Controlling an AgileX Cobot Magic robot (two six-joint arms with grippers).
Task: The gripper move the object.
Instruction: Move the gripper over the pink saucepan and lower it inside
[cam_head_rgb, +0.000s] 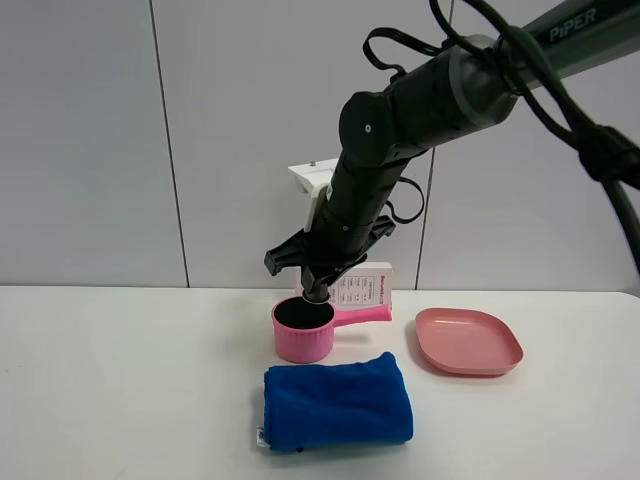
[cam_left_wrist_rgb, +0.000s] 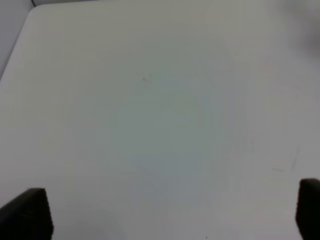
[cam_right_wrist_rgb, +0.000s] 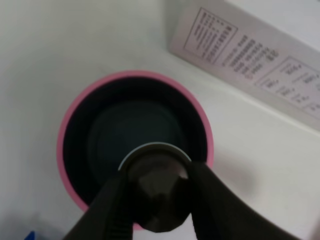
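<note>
The right hand is clenched on the coffee capsule, held between its fingers just above the pink saucepan. Its arm reads "PiPER"; the box print is illegible. The left hand is released.

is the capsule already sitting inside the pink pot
No, the right claw grips the capsule just above the pink pot's opening.

Black arm, grey upper link (white "PiPER" lettering), looping black cables, dark jaws.
</note>
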